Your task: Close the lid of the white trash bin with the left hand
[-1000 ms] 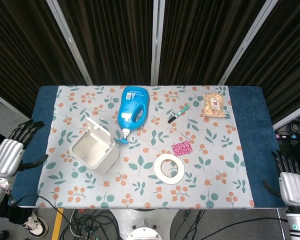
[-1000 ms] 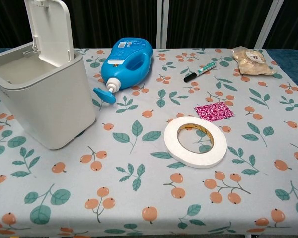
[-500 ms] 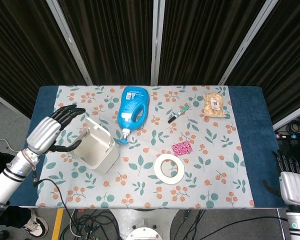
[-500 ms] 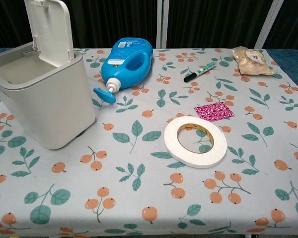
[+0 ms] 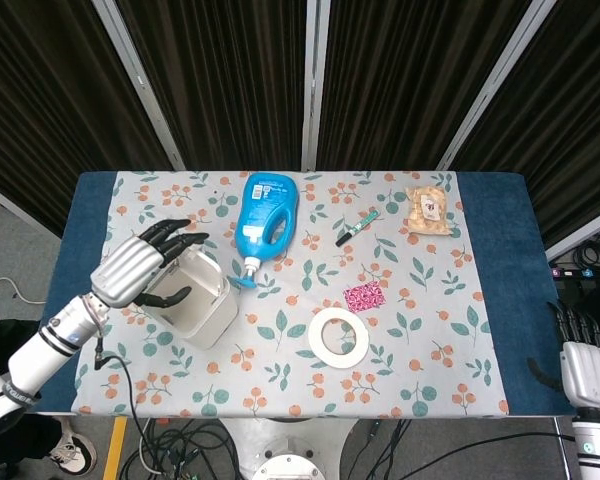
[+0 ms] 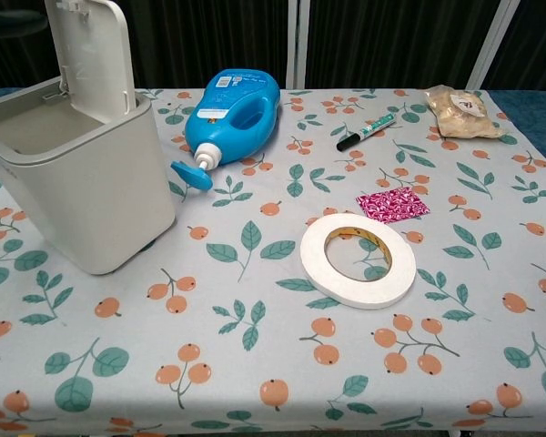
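Note:
The white trash bin (image 5: pixel 198 305) (image 6: pixel 82 177) stands on the left part of the table with its lid (image 6: pixel 93 59) (image 5: pixel 202 252) tipped up on the far side. In the head view my left hand (image 5: pixel 140 268) hovers over the bin's open top, fingers spread and reaching toward the lid, holding nothing. The chest view shows only part of this hand, at its top left corner. My right hand (image 5: pixel 582 372) hangs off the table's right front corner, fingers apart and empty.
A blue detergent bottle (image 5: pixel 266 222) lies just right of the bin, its nozzle near the bin's wall. A tape roll (image 5: pixel 338 335), a pink packet (image 5: pixel 363 296), a marker (image 5: pixel 357 227) and a snack bag (image 5: pixel 428 211) lie further right on the patterned tablecloth (image 5: pixel 430 330).
My left hand has swung in from beyond the table's left edge to above the bin's opening. The lid still stands up. The right hand has stayed put.

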You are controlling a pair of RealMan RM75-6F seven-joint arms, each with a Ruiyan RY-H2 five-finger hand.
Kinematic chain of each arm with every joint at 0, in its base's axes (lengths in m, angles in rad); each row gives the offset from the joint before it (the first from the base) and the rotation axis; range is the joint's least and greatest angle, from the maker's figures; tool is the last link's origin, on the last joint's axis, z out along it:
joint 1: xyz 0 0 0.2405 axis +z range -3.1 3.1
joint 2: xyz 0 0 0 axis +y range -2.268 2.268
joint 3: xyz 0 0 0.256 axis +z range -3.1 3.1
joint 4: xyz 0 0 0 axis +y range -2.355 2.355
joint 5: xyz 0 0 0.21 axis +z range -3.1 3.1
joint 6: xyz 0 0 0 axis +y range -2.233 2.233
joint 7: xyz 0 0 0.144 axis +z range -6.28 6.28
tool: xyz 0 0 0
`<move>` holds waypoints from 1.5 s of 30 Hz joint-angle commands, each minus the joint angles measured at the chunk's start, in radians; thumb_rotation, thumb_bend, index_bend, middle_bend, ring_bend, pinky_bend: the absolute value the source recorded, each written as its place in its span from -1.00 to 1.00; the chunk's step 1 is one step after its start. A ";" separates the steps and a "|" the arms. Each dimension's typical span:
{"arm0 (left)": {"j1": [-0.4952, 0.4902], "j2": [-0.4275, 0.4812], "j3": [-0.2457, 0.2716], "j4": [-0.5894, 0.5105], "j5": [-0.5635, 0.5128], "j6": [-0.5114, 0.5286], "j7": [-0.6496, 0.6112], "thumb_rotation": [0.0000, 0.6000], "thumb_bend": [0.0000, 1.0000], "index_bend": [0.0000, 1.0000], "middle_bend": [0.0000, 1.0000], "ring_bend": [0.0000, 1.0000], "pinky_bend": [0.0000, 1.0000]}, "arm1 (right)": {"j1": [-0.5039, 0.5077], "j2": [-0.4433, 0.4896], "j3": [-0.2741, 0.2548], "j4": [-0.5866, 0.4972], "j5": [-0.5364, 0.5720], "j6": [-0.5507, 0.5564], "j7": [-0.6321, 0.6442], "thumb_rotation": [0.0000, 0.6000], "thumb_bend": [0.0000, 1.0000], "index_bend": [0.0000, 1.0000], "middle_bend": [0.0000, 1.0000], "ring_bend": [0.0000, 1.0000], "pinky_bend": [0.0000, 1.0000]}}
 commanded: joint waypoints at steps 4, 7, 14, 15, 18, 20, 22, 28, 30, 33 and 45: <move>-0.013 -0.008 0.020 -0.012 -0.016 -0.025 0.050 0.60 -0.27 -0.80 -0.56 -0.91 -0.77 | 0.000 -0.005 -0.001 0.011 0.009 -0.013 0.007 1.00 -0.65 -1.00 -1.00 -1.00 -1.00; -0.014 -0.003 0.026 -0.019 -0.021 -0.024 0.063 0.60 -0.27 -0.80 -0.55 -0.91 -0.77 | 0.001 -0.006 0.001 0.015 0.011 -0.016 0.011 1.00 -0.65 -1.00 -1.00 -1.00 -1.00; -0.002 0.033 0.040 -0.050 -0.011 0.005 0.092 0.59 -0.27 -0.80 -0.33 -0.91 -0.77 | 0.001 -0.008 0.002 0.017 0.011 -0.016 0.013 1.00 -0.65 -1.00 -1.00 -1.00 -1.00; 0.001 0.040 0.044 -0.056 -0.009 0.010 0.095 0.59 -0.27 -0.80 -0.31 -0.91 -0.77 | 0.001 -0.008 0.002 0.018 0.011 -0.017 0.012 1.00 -0.65 -1.00 -1.00 -1.00 -1.00; 0.015 0.049 0.056 -0.069 -0.005 0.025 0.104 0.58 -0.27 -0.80 -0.27 -0.91 -0.77 | 0.003 -0.011 0.000 0.020 0.010 -0.021 0.011 1.00 -0.65 -1.00 -1.00 -1.00 -1.00; 0.031 0.044 0.065 -0.071 0.001 0.050 0.115 0.58 -0.27 -0.80 -0.27 -0.91 -0.77 | 0.003 -0.014 -0.001 0.022 0.009 -0.023 0.013 1.00 -0.65 -1.00 -1.00 -1.00 -1.00; 0.054 0.028 0.078 -0.063 0.010 0.084 0.129 0.58 -0.27 -0.80 -0.27 -0.91 -0.77 | 0.004 -0.017 -0.002 0.025 0.009 -0.026 0.016 1.00 -0.65 -1.00 -1.00 -1.00 -1.00; 0.097 -0.015 0.112 -0.033 0.032 0.137 0.162 0.59 -0.27 -0.80 -0.27 -0.91 -0.77 | 0.005 -0.019 -0.004 0.030 0.011 -0.032 0.016 1.00 -0.65 -1.00 -1.00 -1.00 -1.00; 0.104 -0.025 0.119 -0.029 0.036 0.145 0.162 0.59 -0.27 -0.80 -0.26 -0.91 -0.77 | 0.004 -0.021 -0.004 0.030 0.012 -0.034 0.017 1.00 -0.65 -1.00 -1.00 -1.00 -1.00; 0.109 -0.036 0.126 -0.024 0.044 0.154 0.158 0.59 -0.27 -0.80 -0.26 -0.91 -0.77 | 0.003 -0.022 -0.006 0.031 0.014 -0.037 0.018 1.00 -0.65 -1.00 -1.00 -1.00 -1.00; 0.120 -0.023 0.163 -0.032 0.064 0.153 0.132 0.51 -0.24 -0.80 -0.25 -0.91 -0.77 | 0.006 -0.029 -0.007 0.041 0.013 -0.045 0.020 1.00 -0.65 -1.00 -1.00 -1.00 -1.00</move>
